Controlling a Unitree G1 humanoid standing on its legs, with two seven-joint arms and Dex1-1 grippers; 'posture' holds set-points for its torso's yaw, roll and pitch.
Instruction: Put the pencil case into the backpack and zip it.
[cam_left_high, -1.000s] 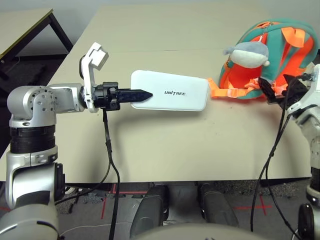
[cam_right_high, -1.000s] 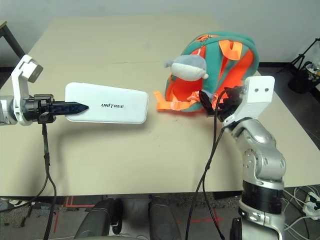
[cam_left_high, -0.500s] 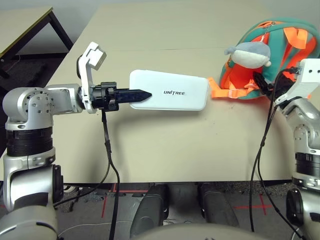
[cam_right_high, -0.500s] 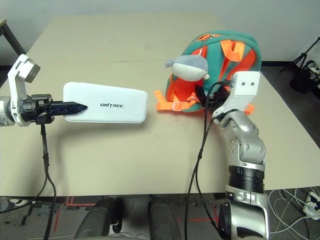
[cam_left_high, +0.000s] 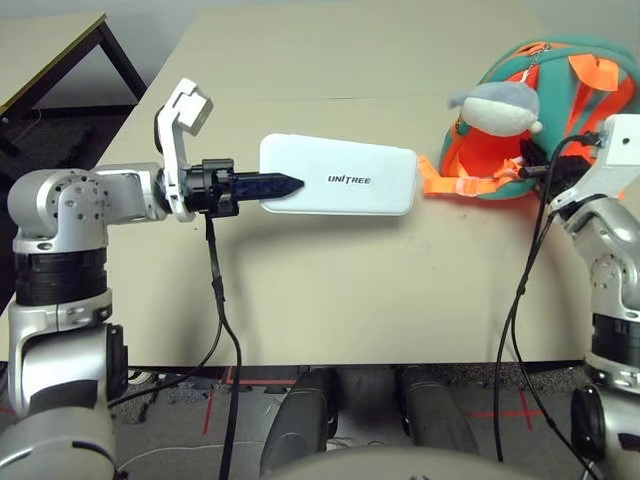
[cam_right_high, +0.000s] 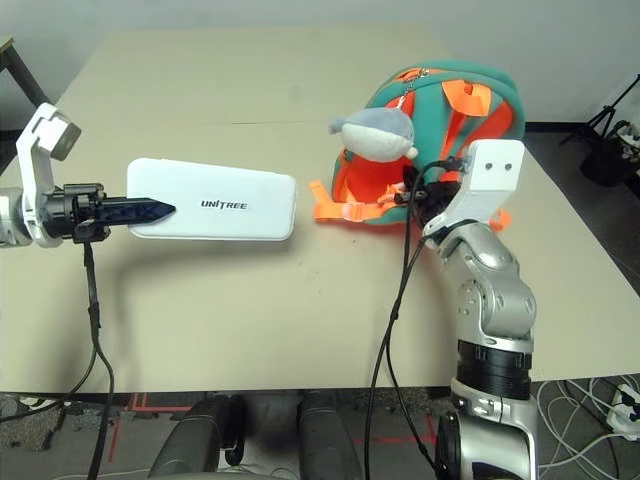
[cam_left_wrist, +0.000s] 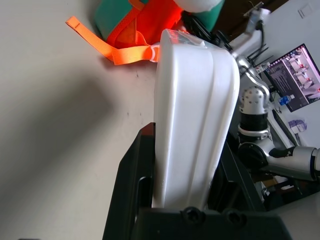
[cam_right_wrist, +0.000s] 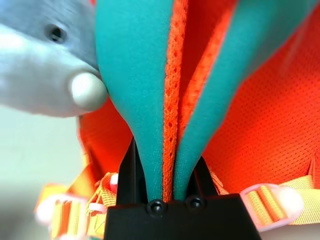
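Your left gripper (cam_left_high: 285, 185) is clamped on one end of the white pencil case (cam_left_high: 340, 177), holding it level above the table (cam_left_high: 330, 280), well apart from the backpack (cam_right_high: 440, 140). Your right gripper (cam_right_wrist: 164, 165) is pinched closed on a fold of the backpack's teal and orange-mesh strap, next to the grey plush shark charm (cam_right_high: 375, 135).

The risk sits on the right. You have a shoulder strap, not the zipper edge, so pulling may drag or tip the whole backpack across the table instead of opening it. No open mouth is visible from here; bringing the case across now would likely just shove the bag. The case is long and gripped only at its tip, so a bump against the bag could lever it out of the fingers. The loose orange webbing strap (cam_left_high: 445, 186) trailing toward the case could also snag it.

The table is a plain beige top with a seam across it. Another table (cam_left_high: 50, 55) stands to the left, and a monitor (cam_left_wrist: 300, 75) glows behind.
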